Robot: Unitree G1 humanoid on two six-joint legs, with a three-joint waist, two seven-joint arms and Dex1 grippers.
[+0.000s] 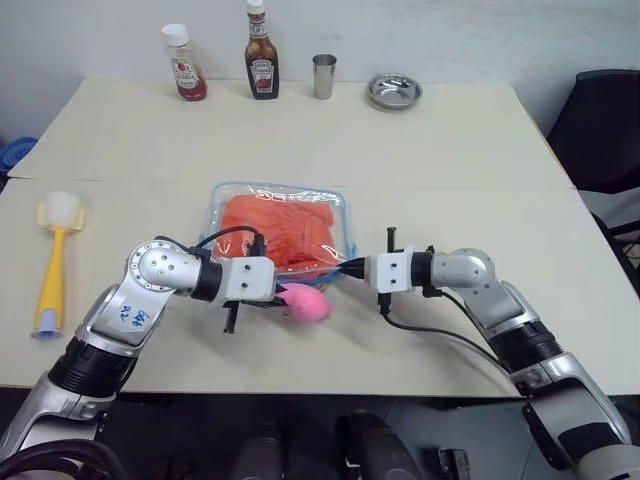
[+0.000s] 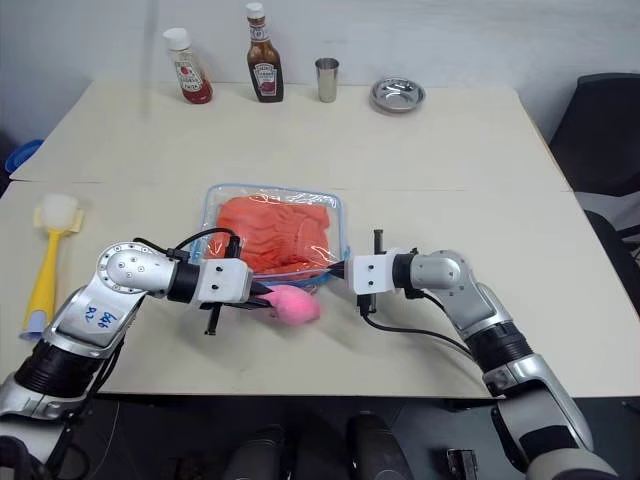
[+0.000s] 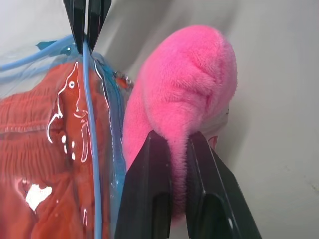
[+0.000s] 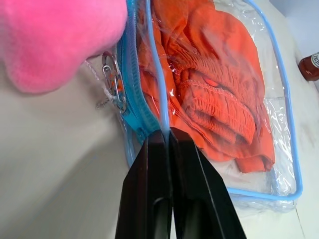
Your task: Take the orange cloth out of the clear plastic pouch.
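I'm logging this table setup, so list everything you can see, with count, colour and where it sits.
clear plastic pouch: one, transparent with light blue trim, table centre.
orange cloth: one, orange, inside the pouch.
pink plush toy: one, pink, at the pouch's near edge.
ketchup bottle: one, red with white cap, far edge.
brown sauce bottle: one, dark brown, beside the ketchup.
metal cup: one, silver, far edge.
metal bowl: one, silver, far right.
brush: one, yellow handle, white head, left side.
table: one, beige.
left claw: black, shut on the plush toy.
right claw: black, shut on the pouch's blue trim.
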